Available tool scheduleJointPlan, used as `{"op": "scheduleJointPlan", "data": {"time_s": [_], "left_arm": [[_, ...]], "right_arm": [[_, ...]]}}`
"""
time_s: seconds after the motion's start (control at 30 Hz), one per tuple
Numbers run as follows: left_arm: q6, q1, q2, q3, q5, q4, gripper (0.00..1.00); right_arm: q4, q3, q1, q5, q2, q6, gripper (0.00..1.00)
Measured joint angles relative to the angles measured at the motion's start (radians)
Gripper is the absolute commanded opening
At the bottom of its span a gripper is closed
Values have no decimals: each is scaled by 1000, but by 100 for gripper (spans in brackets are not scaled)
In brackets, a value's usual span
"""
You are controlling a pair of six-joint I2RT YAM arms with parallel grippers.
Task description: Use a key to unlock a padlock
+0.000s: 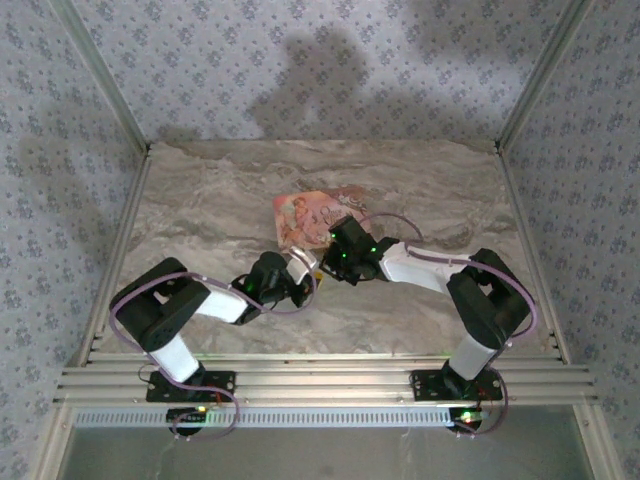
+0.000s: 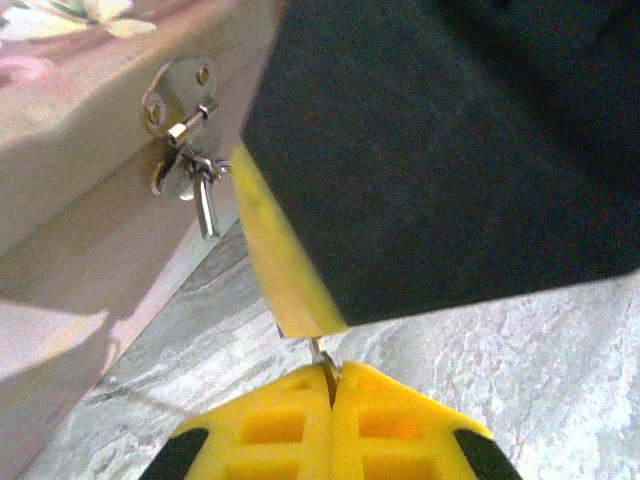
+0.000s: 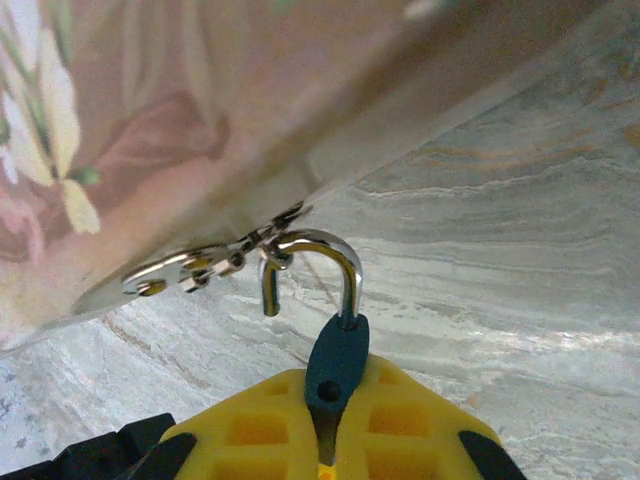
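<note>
Counts: two arms, two claws, one pink printed box, one padlock, one hasp, one thin metal blade.

Top view: the box sits around the middle of the marble surface, a bit nearer the far edge than the near one. The left claw and right claw meet at the box's near side, almost touching each other. The padlock is too small to make out from here.

Right wrist view: the right claw has its yellow pads clamped on the padlock's teal body. The silver shackle hooks through the hasp on the box wall. One shackle leg enters the body, the other hangs free of it. The padlock is held just above the surface, beside the box.

Left wrist view: the left claw has its pads pressed together, with the blade sticking out of the seam. The blade tip touches the lower end of the right claw's yellow pad, whose black body blocks the padlock. The hasp and the free shackle leg are seen from the opposite side.
</note>
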Motion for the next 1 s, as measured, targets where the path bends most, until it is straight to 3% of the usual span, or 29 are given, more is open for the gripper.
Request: {"op": "scheduleJointPlan", "data": {"time_s": [0.27, 0.33, 0.5, 0.73, 1.0], "left_arm": [[2, -1, 0, 0, -2, -2, 2], [6, -1, -3, 0, -2, -3, 30], [19, -1, -65, 0, -21, -24, 58], [-13, 2, -255, -32, -63, -86, 60], [-45, 12, -483, -122, -128, -196, 61]], "right_arm": [[-1, 1, 0, -1, 0, 1, 0], [-2, 1, 0, 0, -3, 1, 0], [-16, -23, 1, 20, -41, -3, 0], [-8, -109, -4, 74, -148, 11, 0], [23, -128, -10, 126, -158, 45, 0]]}}
